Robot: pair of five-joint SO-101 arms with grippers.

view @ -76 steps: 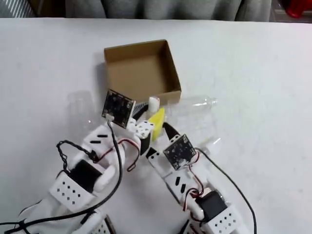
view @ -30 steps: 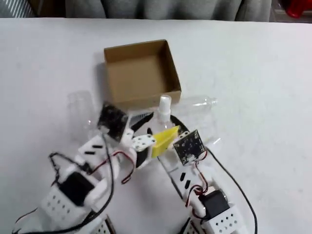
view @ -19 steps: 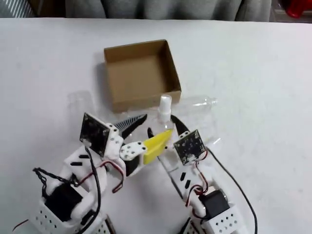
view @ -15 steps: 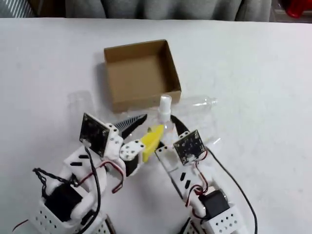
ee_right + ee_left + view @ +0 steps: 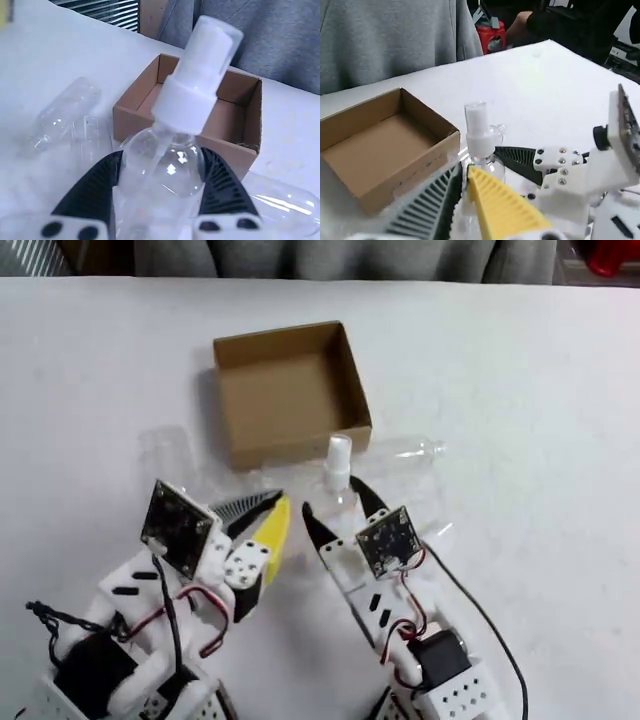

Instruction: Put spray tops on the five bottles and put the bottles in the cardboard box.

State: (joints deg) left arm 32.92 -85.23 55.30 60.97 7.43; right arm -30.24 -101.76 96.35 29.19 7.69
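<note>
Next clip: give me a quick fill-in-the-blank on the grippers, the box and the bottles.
The right gripper is shut on a clear bottle with a white spray top, holding it ____.
The cardboard box is ____.
The left gripper has its jaws ____, with nothing between them.
A second bottle beside the box lies on its ____.
Missing: upright; empty; shut; side.

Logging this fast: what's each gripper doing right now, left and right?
Left gripper: fingers closed, holding nothing.
Right gripper: closed on the upright bottle with its spray top on.
</note>
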